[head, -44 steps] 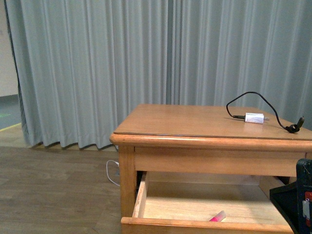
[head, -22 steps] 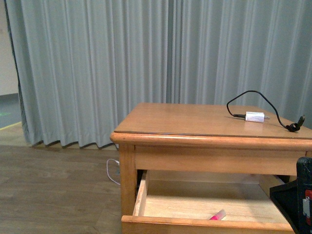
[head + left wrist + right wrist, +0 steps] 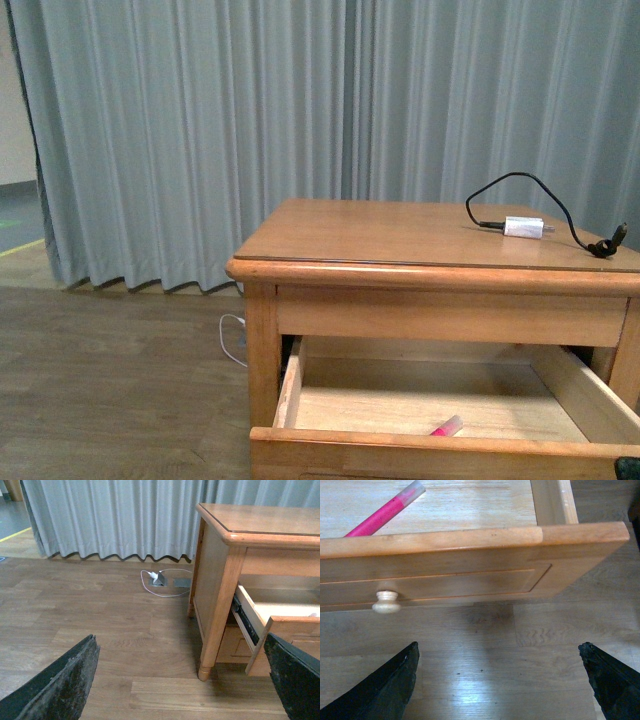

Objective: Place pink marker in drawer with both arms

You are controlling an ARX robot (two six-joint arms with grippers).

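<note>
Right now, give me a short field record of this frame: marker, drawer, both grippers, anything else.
pink marker: lying inside the drawer, near its front
drawer: pulled open
left gripper: open, empty, off to the side of the nightstand
right gripper: open, empty, facing the drawer front
charger plug: on the nightstand top, cable attached

I see honey-coloured wood with a smooth satin sheen on the surface (image 3: 400, 235). Inside the drawer (image 3: 470, 539) the wood is paler and matt. The pink marker (image 3: 372, 524) looks like glossy plastic. The curtain (image 3: 180, 140) is matt cloth. The left pincer's fingers (image 3: 60, 685) seem rough, possibly rubber.
</note>
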